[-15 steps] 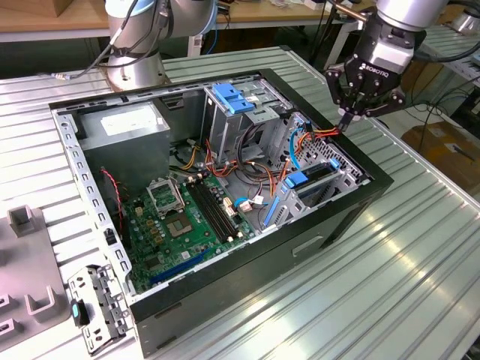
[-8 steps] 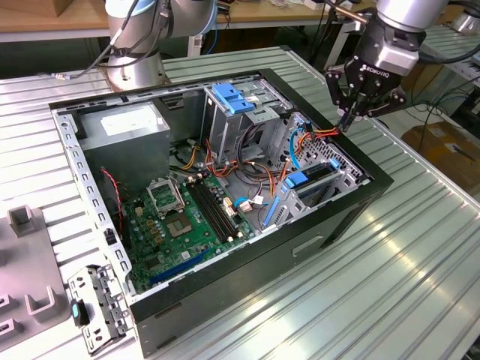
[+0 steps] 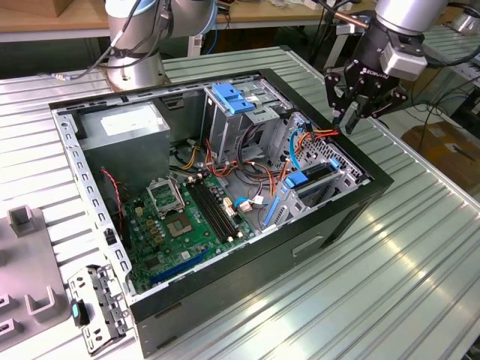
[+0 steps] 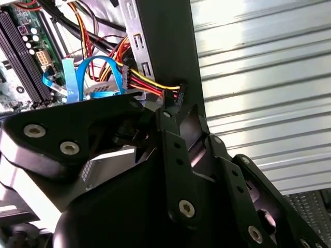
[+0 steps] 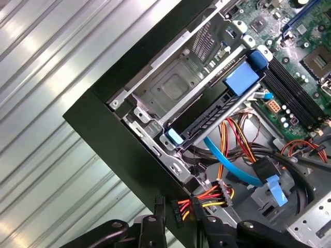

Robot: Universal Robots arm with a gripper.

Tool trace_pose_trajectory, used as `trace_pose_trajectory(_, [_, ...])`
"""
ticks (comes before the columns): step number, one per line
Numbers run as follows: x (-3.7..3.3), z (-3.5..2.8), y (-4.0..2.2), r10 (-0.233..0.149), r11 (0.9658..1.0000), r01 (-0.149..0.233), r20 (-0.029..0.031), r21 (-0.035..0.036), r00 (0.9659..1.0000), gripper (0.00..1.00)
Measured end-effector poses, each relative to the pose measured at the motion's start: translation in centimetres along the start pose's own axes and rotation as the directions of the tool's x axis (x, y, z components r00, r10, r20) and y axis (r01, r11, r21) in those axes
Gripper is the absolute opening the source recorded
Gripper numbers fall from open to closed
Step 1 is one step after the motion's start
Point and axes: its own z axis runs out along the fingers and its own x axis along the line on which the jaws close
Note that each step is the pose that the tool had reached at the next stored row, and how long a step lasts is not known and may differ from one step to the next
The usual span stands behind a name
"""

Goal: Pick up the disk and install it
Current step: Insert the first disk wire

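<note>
Disk (image 5: 217,116) with its blue carrier edge sits slotted in the drive cage at the open computer case's (image 3: 360,202) corner, apparently installed, as I hold the hand (image 3: 351,118) empty, fingers narrowly parted, above the power connector (image 5: 199,202).

hand (image 3: 351,120) fingertips: visible above case wall (image 3: 360,154) | grip state: slightly open, empty
</note>
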Motion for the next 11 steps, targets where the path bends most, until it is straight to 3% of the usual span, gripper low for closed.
trace_pose_trajectory(5, [0.04, 0.69, -0.2, -0.046, 0.9989, 0.046, -0.0002, 0.0023, 0.9989, 0.33])
trace_pose_trajectory(8, [0.04, 0.81, -0.21, -0.049, 0.9988, 0.049, -0.0001, 0.0028, 0.9988, 0.31])
trace_pose_trajectory(10, [0.04, 0.72, -0.21, -0.049, 0.9988, 0.049, -0.0001, 0.003, 0.9988, 0.18])
trace_pose_trajectory(11, [0.05, 0.45, -0.21, -0.049, 0.9988, 0.049, 0.0, 0.0033, 0.9988, 0.16])
